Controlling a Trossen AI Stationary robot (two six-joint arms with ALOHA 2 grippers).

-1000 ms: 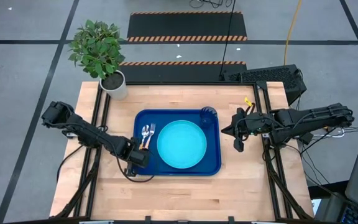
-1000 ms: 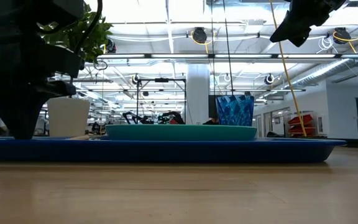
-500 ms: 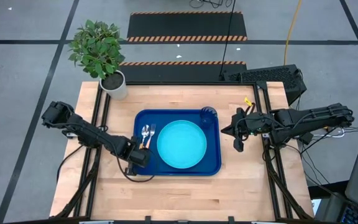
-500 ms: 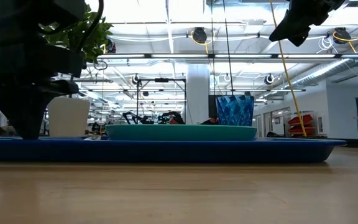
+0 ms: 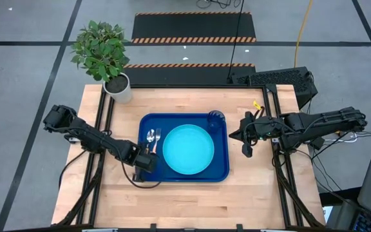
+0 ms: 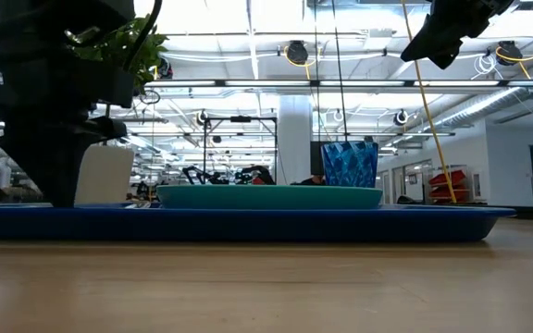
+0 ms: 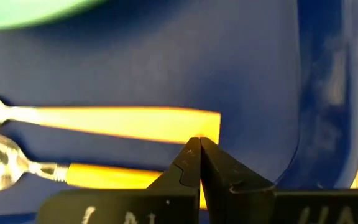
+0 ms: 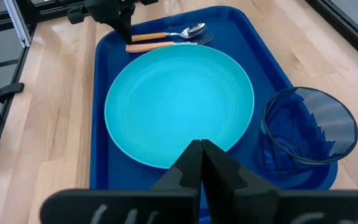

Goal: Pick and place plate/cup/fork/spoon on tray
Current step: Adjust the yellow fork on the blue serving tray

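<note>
The left hand hung pinched closed and empty, tips just over the handle ends of spoon and fork, near the tray rim; a careless lift might nudge either. Plate and cup sat aboard. The right hand, closed, waited beyond the tray, above bare worktop

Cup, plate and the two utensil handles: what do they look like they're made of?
The cup looks like translucent blue faceted plastic, possibly glass: the tray shows through. The plate looks like matte turquoise plastic or melamine, with faint concentric rings. The fork and spoon have shiny metal heads and opaque orange handles, probably plastic.
</note>
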